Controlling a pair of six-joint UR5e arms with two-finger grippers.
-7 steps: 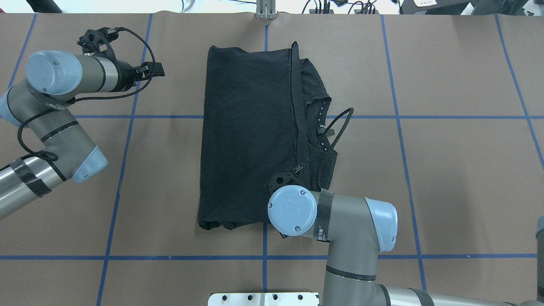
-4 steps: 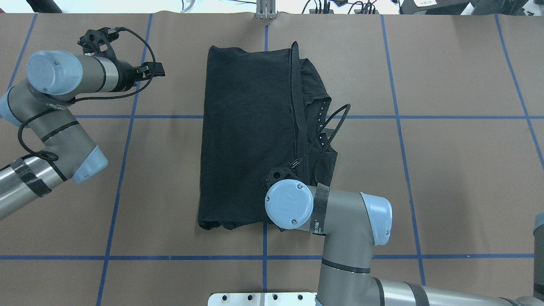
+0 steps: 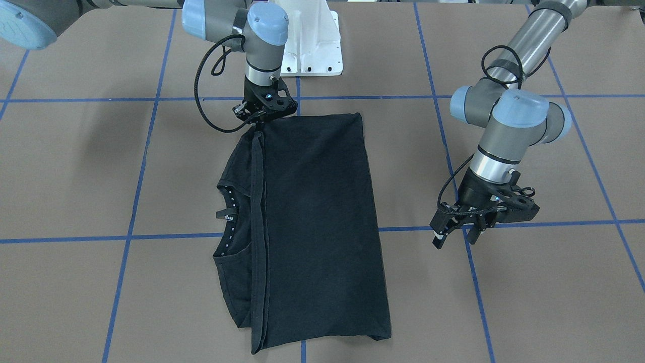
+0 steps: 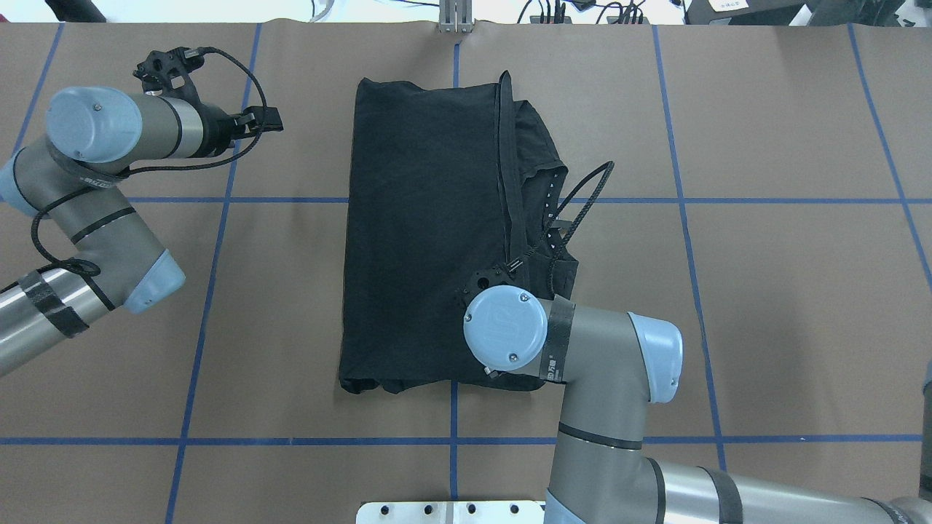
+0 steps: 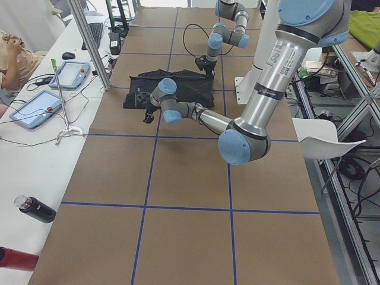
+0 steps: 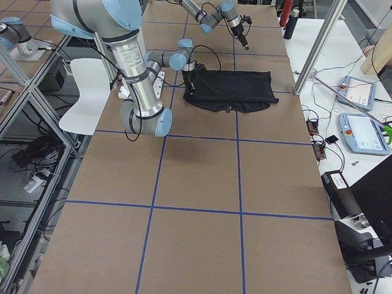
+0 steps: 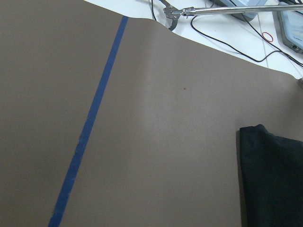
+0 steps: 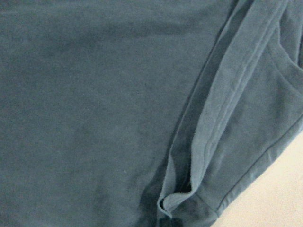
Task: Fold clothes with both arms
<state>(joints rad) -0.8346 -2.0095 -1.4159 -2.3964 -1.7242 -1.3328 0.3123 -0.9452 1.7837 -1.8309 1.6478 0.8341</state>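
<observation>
Exterior front-facing: the shirt (image 3: 312, 227) lies flat in the middle of the bench (image 3: 504, 302). It is folded lengthwise into a long plain black panel, with the collar (image 3: 229, 212) poking out along the edge on the robot's right. The right gripper (image 3: 259, 121) is down at the shirt's corner nearest the robot. I cannot tell whether its jaws have closed on cloth. The left gripper (image 3: 456, 236) hovers over bare bench beside the shirt, jaws apart and empty.

Overhead exterior: the right wrist hides its gripper over that near corner. The left gripper (image 4: 266, 118) is clear of the shirt's left edge.

Left wrist-mounted: bench and one shirt corner, no fingers in view.

Right wrist-mounted: cloth and a doubled hem (image 8: 208, 142) fill the frame.

The thin cotton looks light and limp, so it should sag and its layers may slide. Pinching every layer at the hem corners seems best.
</observation>
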